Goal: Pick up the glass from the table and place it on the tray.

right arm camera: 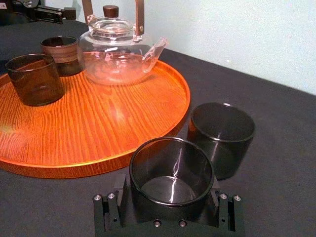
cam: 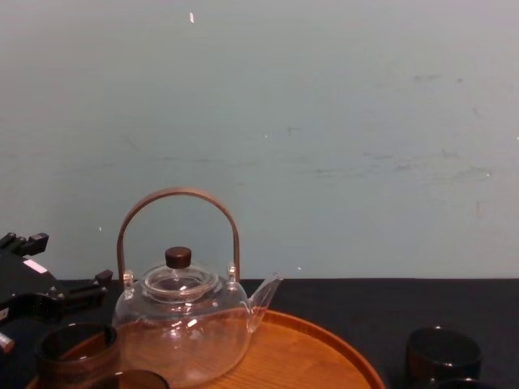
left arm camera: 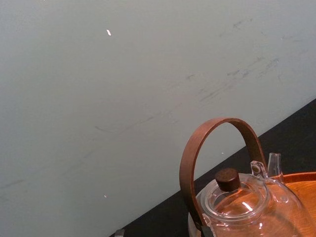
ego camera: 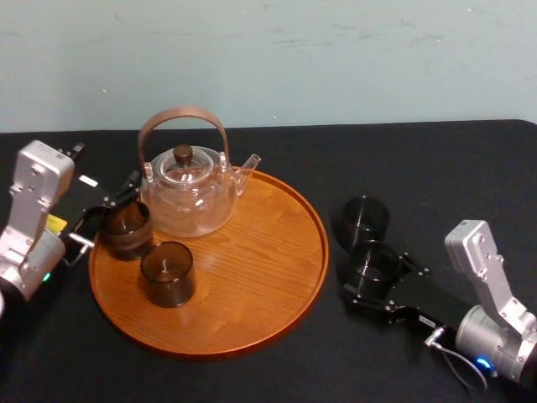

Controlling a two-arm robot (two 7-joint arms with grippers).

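Observation:
A dark glass stands on the black table just right of the tray, with my right gripper open around it. From the right wrist, that glass sits between the gripper's black fingers, close to the tray's rim. A second dark glass stands right behind it on the table. At the tray's left edge my left gripper stands open beside a brown-banded glass.
A clear glass teapot with a brown hoop handle stands at the tray's back left. Another dark glass stands on the tray in front of it. The tray's right half is bare wood. A pale wall rises behind the table.

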